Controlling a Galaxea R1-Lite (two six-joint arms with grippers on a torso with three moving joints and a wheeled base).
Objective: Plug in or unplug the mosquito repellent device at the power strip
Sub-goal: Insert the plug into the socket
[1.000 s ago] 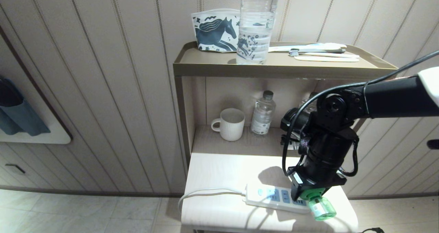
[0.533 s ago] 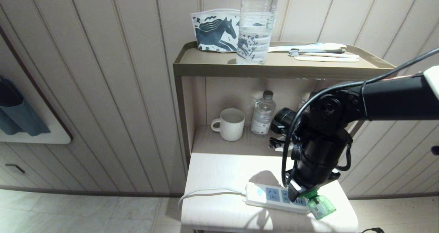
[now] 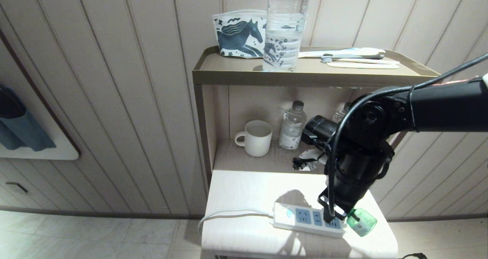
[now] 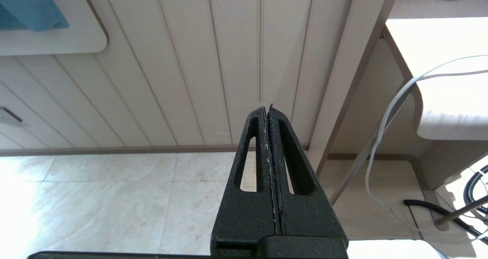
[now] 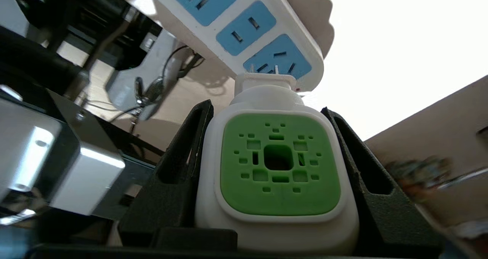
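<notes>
Repellent device (image 5: 277, 167) sits clamped between the right gripper (image 5: 274, 175) fingers (image 5: 179, 167), its two prongs aimed at the last blue socket of the power strip (image 5: 244, 26) and just short of it, not yet seated. In the head view its green bottle (image 3: 361, 221) sticks out past the strip's right end (image 3: 309, 221), so its long axis lies tilted across the strip. The strip lies along the near edge of the white tabletop (image 3: 244, 190), with shelves beyond. The left gripper (image 4: 269, 116), fingers together, hangs parked low at the left, over the tiled floor (image 4: 114, 198).
</notes>
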